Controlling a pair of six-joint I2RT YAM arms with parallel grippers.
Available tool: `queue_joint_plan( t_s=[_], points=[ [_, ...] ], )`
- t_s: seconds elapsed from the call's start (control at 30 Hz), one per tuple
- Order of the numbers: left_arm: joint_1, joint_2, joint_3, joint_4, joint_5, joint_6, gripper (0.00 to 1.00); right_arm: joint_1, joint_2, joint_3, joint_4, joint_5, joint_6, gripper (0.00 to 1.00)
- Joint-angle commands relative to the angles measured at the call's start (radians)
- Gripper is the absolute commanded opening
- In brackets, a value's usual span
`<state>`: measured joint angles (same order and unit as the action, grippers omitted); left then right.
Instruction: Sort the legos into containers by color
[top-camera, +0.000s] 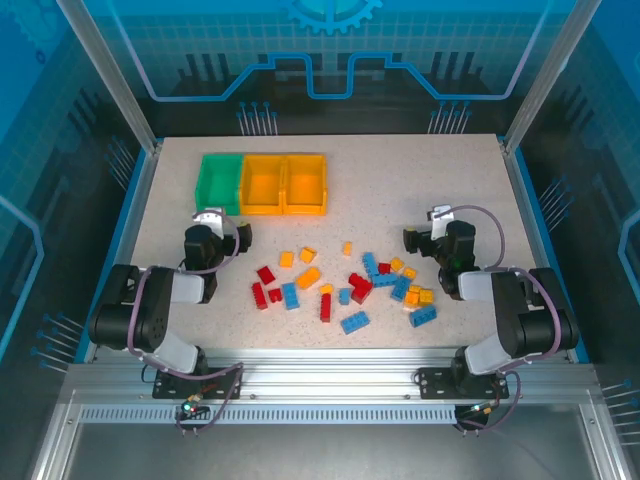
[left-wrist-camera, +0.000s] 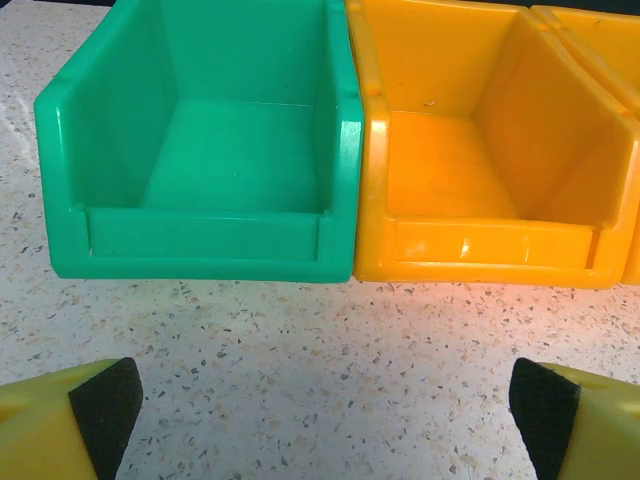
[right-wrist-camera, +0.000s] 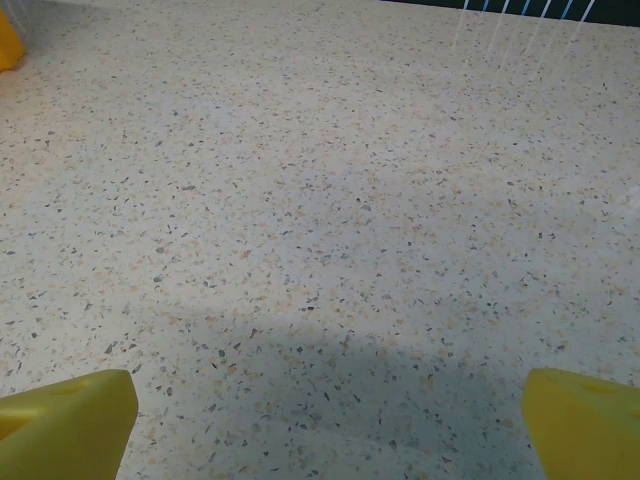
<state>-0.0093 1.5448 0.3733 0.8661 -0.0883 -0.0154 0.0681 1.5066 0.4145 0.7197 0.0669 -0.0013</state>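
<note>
Waiting to begin, the left gripper (top-camera: 212, 217) and right gripper (top-camera: 433, 228) hang released and empty while all the legos (top-camera: 358, 288) lie scattered mid-tabletop (top-camera: 420, 170), none yet sorted into the three bare containers (top-camera: 263, 209) beyond

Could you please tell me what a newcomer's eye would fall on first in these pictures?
The scatter of red, blue and orange legos lies in the middle of the table. Three containers, one green and two orange, stand empty at the far left, with the open left tool facing them.
</note>
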Motion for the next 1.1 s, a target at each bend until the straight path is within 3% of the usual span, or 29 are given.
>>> queue_joint_plan(
  t_s=[0.0, 0.5, 0.57, 0.63, 0.7, 0.8, 1.07],
  points=[
    [-0.002, -0.002, 0.015, 0.024, 0.014, 0.025, 0.99, -0.01, -0.002, 0.018, 0.032, -0.015, -0.009, 1.0],
    [-0.003, -0.002, 0.018, 0.019, 0.014, 0.025, 0.99, -0.014, -0.003, 0.02, 0.027, -0.027, -0.009, 1.0],
    [-0.003, -0.008, 0.024, 0.002, 0.01, 0.025, 0.99, -0.012, -0.026, 0.063, -0.063, -0.038, -0.014, 0.97],
    [-0.01, -0.056, 0.058, -0.103, -0.049, 0.014, 0.99, -0.007, -0.078, 0.169, -0.312, -0.009, 0.007, 0.93],
    [-0.016, -0.145, 0.126, -0.324, -0.123, -0.022, 0.99, -0.008, -0.105, 0.295, -0.556, -0.025, 0.062, 0.89],
    [-0.018, -0.26, 0.252, -0.64, -0.166, -0.165, 0.99, 0.014, -0.121, 0.425, -0.738, -0.111, 0.151, 0.85],
    [-0.091, -0.493, 0.259, -0.877, -0.111, -0.357, 0.99, 0.26, 0.144, 0.894, -1.174, -0.077, 0.261, 0.83]
  ],
)
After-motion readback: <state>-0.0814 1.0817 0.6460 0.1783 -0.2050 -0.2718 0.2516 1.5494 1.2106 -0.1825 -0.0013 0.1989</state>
